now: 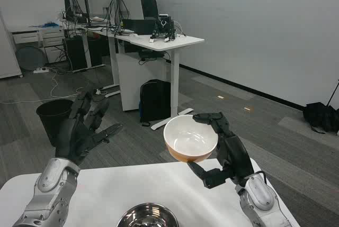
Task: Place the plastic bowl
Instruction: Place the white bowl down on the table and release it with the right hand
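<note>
In the head view, the right hand [225,150] holds the plastic bowl [190,138] up in the air, above the far edge of the white table [159,184] and tipped so its white inside faces the camera. Its fingers [212,118] hook over the bowl's far rim while the thumb props it from below, a hold that likely keeps the bowl steady until it is set down. A metal bowl [147,216] sits on the table below and nearer than the plastic bowl, at the bottom edge of the picture. The left hand [82,129] hovers well to the left of the plastic bowl, fingers spread and holding nothing. Bare tabletop lies between the two bowls and to either side, so there seems room to lower it.
</note>
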Controlling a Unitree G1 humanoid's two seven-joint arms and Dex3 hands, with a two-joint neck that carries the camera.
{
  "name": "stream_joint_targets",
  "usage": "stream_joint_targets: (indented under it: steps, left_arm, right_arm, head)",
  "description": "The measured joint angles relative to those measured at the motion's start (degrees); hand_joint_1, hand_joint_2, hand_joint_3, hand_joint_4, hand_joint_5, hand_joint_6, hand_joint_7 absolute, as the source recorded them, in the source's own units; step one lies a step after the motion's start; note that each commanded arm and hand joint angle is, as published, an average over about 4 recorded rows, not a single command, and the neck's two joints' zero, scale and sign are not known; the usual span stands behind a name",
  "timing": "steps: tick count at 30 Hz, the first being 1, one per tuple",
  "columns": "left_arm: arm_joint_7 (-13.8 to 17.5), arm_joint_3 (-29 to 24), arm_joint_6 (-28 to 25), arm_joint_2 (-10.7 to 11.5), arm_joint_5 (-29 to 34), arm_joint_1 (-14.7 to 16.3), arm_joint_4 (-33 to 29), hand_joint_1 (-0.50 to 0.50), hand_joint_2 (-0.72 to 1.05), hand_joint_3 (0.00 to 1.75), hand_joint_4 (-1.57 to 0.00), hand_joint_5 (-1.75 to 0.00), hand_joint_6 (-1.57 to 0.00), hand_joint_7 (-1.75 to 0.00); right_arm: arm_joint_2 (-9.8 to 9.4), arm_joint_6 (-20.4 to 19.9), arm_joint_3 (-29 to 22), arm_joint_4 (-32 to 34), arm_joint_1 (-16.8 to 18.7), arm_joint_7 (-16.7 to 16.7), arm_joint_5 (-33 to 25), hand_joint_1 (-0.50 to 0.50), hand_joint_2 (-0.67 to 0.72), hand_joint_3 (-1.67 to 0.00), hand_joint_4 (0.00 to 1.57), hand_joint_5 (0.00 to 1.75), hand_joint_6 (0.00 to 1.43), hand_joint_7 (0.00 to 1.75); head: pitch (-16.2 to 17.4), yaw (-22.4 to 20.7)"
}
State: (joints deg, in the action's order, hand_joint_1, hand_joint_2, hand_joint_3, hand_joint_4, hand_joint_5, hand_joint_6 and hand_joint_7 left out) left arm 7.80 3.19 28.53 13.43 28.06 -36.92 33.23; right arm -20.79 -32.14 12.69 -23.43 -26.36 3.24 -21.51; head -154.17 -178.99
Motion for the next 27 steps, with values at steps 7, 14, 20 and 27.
stream_joint_targets:
  steps: [7,14,20,27]
  left_arm:
    - [0.09,0.97,0.00,0.14,0.79,0.02,-0.01,-0.50,0.69,0.02,-0.56,-0.41,0.00,0.00]
    - [0.09,0.98,0.00,0.14,0.88,0.06,-0.01,-0.50,0.69,0.00,-0.56,-0.41,0.00,0.00]
    - [0.09,0.98,0.00,0.14,0.90,0.27,-0.01,-0.50,0.69,0.00,-0.56,-0.41,0.00,0.00]
    - [0.09,0.98,0.00,0.14,0.94,0.38,-0.01,-0.50,0.69,0.04,-0.56,-0.41,0.00,0.00]
  right_arm:
    - [0.41,0.05,-0.09,1.63,0.30,-0.08,-0.81,-0.42,-0.60,-1.43,1.57,0.97,1.28,1.12]
    - [0.41,0.05,-0.10,1.68,0.30,-0.08,-0.81,-0.42,-0.60,-1.43,1.56,0.97,1.28,1.12]
    - [0.41,0.05,-0.09,1.69,0.30,-0.08,-0.81,-0.42,-0.60,-1.43,1.57,0.97,1.28,1.12]
    - [0.41,0.05,-0.15,1.81,0.50,-0.08,-0.81,-0.42,-0.60,-1.43,1.54,0.97,1.26,1.12]
  head:
    - [1.52,0.76]
    - [1.53,0.49]
    - [1.52,0.48]
    - [1.92,0.18]
